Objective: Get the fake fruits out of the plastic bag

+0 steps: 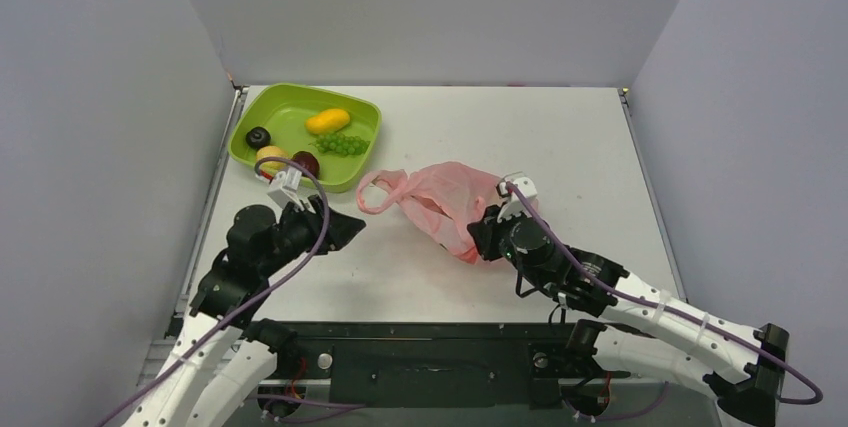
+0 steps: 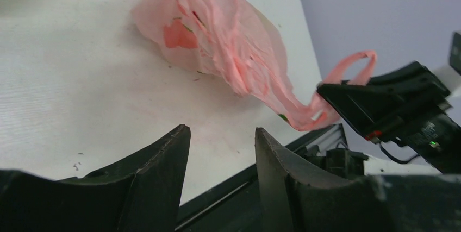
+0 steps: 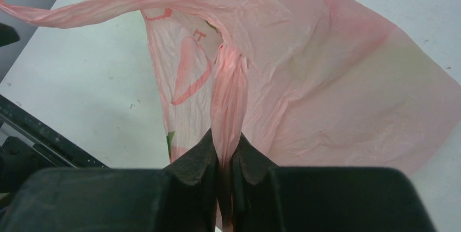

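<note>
The pink plastic bag (image 1: 440, 197) hangs crumpled from my right gripper over the white table, its loop handle (image 1: 375, 192) pointing left. My right gripper (image 1: 480, 239) is at the bag's near right corner, shut on a bunched fold of the bag (image 3: 228, 96); the jaws (image 3: 225, 142) pinch the film tightly. My left gripper (image 1: 348, 228) hovers left of the bag, open and empty (image 2: 223, 130), facing the bag (image 2: 217, 36). Fake fruits lie in the green tray: a dark plum (image 1: 259, 136), a yellow one (image 1: 271, 156) and a dark red one (image 1: 306, 162).
The lime-green tray (image 1: 290, 107) at the back left also holds a yellow-orange mango (image 1: 328, 121) and green grapes (image 1: 343, 144). Grey walls close in the table on three sides. The black base rail (image 1: 430, 347) runs along the near edge.
</note>
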### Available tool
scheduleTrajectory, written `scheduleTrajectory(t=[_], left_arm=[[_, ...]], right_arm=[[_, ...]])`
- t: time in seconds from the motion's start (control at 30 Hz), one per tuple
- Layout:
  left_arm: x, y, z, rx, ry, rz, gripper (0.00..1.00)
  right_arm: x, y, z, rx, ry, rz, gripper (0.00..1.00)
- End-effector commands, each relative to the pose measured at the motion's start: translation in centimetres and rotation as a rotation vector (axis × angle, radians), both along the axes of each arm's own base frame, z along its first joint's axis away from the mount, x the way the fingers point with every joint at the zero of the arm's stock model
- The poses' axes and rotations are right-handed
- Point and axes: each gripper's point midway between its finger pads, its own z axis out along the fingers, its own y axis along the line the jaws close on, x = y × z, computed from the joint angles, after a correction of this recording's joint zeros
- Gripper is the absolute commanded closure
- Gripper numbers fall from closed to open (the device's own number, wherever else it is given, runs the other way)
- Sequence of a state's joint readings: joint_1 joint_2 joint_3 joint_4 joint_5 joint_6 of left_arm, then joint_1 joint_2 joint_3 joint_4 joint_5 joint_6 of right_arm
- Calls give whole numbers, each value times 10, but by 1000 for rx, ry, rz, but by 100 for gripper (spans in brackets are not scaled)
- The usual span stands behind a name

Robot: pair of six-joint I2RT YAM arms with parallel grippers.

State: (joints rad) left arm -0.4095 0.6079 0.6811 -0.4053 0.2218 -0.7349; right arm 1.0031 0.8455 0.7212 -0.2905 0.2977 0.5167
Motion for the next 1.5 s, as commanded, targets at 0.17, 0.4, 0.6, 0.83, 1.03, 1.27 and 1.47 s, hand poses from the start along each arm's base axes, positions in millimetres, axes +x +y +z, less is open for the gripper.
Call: scheduleTrajectory(t=[0.17, 0.4, 0.6, 0.83, 1.03, 1.27, 1.47], left_arm=[[-31, 17, 69, 34, -83, -11, 51], [-15, -10, 61, -245, 95, 38, 47], [-1, -39, 59, -315, 77, 9, 45], [36, -69, 34, -266, 73, 22, 51], [78, -48, 43, -238, 43, 182, 97], [119, -38, 67, -336, 101, 290, 100], [144, -29, 97, -314, 83, 328, 100]], right_arm=[[-2, -8, 3, 13, -53, -3, 90], [3, 2, 8, 38, -75, 7, 89], [5, 8, 9, 41, -76, 18, 89], [5, 12, -5, 25, -55, 29, 90], [-1, 12, -25, -2, -44, 39, 90], [-34, 26, -57, -105, -58, 117, 91], [-73, 57, -104, -121, 41, 256, 91]])
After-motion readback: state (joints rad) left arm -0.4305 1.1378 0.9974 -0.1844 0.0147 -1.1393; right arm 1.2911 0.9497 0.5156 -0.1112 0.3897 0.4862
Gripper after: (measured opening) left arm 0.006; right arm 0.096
